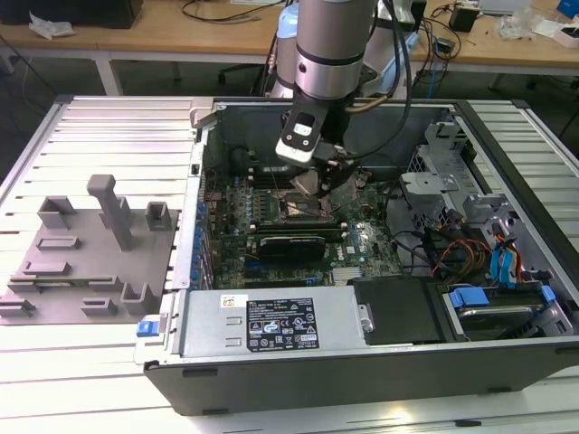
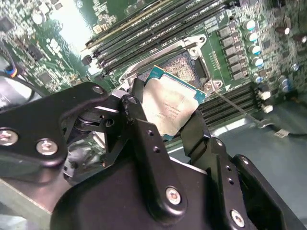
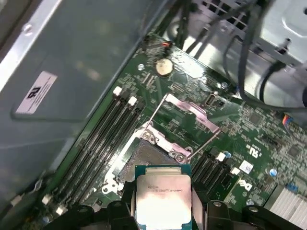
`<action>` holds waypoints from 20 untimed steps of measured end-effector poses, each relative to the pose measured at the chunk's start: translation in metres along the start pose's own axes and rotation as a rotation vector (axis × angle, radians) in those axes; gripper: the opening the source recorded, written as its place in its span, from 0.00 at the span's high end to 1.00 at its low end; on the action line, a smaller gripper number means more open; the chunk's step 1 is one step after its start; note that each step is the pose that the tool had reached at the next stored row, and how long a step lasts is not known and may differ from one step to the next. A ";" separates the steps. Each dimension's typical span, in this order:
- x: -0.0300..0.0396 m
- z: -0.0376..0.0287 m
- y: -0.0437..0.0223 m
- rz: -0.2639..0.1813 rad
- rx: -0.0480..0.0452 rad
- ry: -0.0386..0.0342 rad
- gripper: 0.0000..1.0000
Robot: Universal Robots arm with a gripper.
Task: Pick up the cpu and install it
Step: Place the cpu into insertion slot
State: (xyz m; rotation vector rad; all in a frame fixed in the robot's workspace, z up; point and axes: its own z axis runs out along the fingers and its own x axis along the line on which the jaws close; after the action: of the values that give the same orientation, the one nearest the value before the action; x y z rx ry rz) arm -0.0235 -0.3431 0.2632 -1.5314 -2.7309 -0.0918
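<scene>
The cpu (image 2: 170, 108), a flat square chip with a pale silver top and a thin teal rim, sits clamped between my gripper's (image 2: 168, 122) two black fingers (image 2: 140, 120). My gripper is shut on its two opposite edges. It hangs tilted just above the open socket (image 2: 186, 67) on the green motherboard. In the first wrist view the cpu (image 3: 163, 199) is beside the bare socket (image 3: 144, 158), whose metal load plate (image 3: 192, 112) is flipped open. In the exterior view my gripper (image 1: 317, 183) reaches down inside the open computer case over the motherboard's middle.
Rows of black memory slots (image 3: 105, 134) flank the socket. A black graphics card (image 1: 289, 246) lies just in front of it, then the power supply (image 1: 271, 324). Drive cages and cables (image 1: 452, 235) crowd the exterior view's right. Grey fixture blocks (image 1: 90, 253) stand outside the case at the left.
</scene>
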 end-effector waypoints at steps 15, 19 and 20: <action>0.0000 0.0016 -0.0001 0.396 -0.0146 -0.0184 0.45; -0.0001 0.0020 -0.0001 0.487 -0.0180 -0.0227 0.45; -0.0001 0.0021 -0.0001 0.516 -0.0190 -0.0241 0.45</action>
State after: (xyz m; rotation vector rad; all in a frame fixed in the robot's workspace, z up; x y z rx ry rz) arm -0.0235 -0.3431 0.2611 -2.1886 -2.2603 -0.0929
